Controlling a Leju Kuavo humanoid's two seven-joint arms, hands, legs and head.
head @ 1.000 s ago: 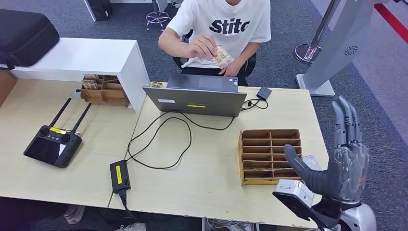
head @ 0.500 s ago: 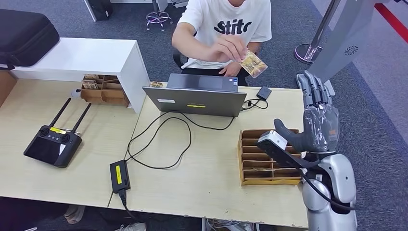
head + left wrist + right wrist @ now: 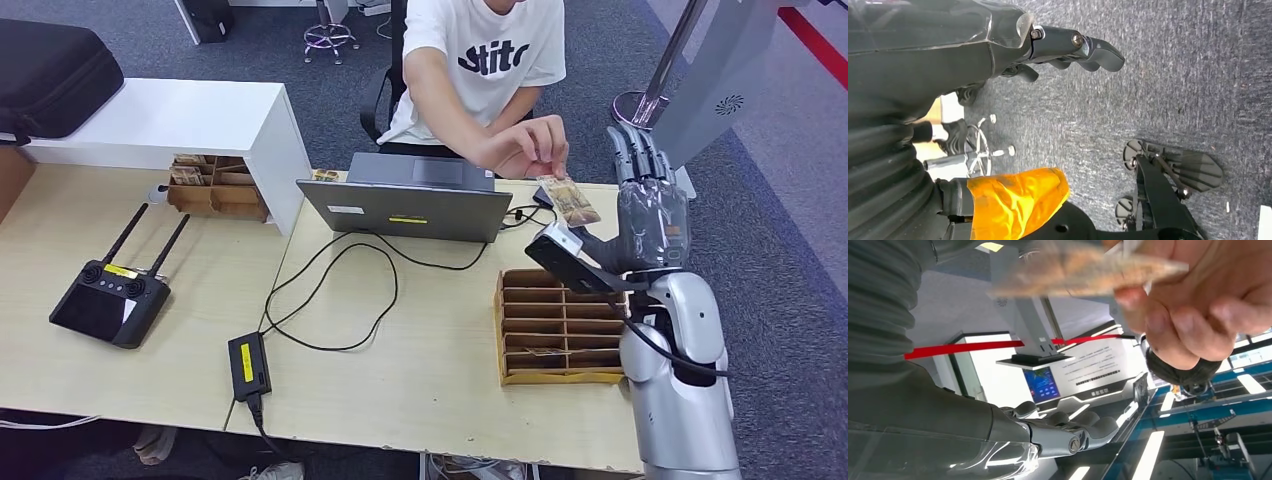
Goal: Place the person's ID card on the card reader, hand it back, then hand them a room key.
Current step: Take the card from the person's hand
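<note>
Pale wood-grain table [image 3: 420,370] stands on grey carpet [image 3: 790,250], carrying a grey laptop [image 3: 410,205], a brown cardboard divider tray [image 3: 555,325] and a black antenna remote [image 3: 110,300]. The right robot hand [image 3: 650,205] is raised, empty, fingers spread, just beside the tan ID card [image 3: 568,200] pinched in the person's hand [image 3: 525,148]. The left robot hand [image 3: 1068,47] hangs over carpet, fingers open, empty.

Right arm [image 3: 675,370]: silver rounded shells, black cable looping along the forearm, pale camera block on a black bracket at the wrist. Right hand [image 3: 650,215]: dark grey under a clear glossy cover, grey fingers [image 3: 632,150]. Left hand [image 3: 998,45]: dark grey, ribbed cuff, screws at the fingers [image 3: 1088,47].
</note>
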